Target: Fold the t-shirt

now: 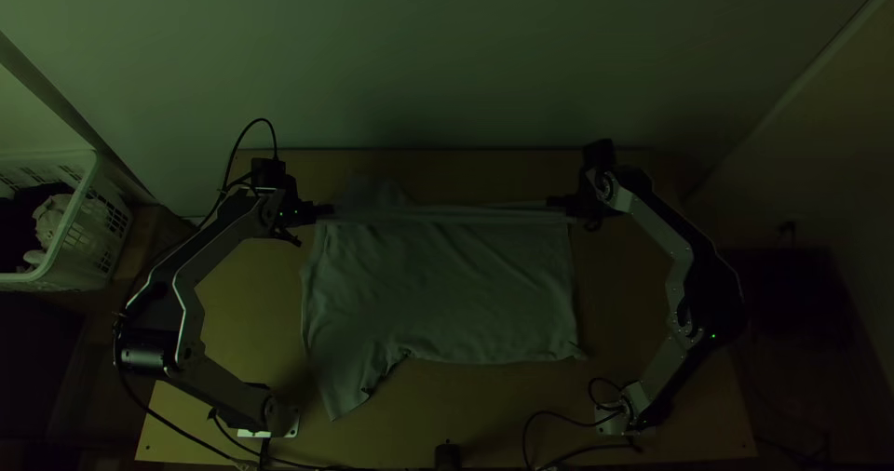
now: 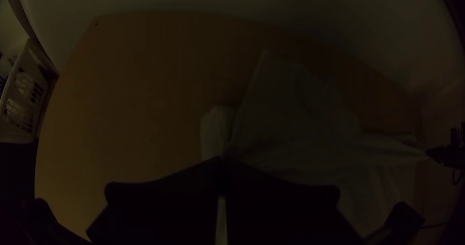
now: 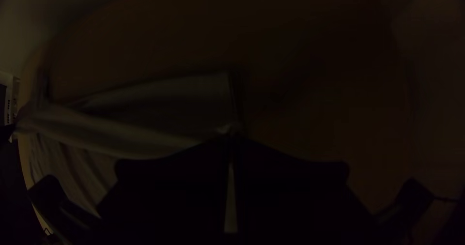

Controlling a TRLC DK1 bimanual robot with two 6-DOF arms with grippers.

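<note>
My left gripper [image 1: 326, 210] is at the upper left of the t-shirt [image 1: 447, 289] in the top view, and my right gripper [image 1: 557, 203] at its upper right. Between them the cloth is pulled into a taut, narrow ridge; below it the body lies spread, one sleeve pointing to the near left. Another part pokes out beyond the ridge. In the left wrist view the left gripper [image 2: 222, 162] is shut on the shirt [image 2: 290, 124]. The right wrist view has the right gripper [image 3: 232, 141] shut on a pinch of the shirt [image 3: 160, 99].
A white basket [image 1: 79, 229] with cloth in it stands left of the wooden table [image 1: 503, 410]. A wall rises behind the table's far edge. Cables run near both arm bases, and a small black object [image 1: 448, 456] sits at the near edge.
</note>
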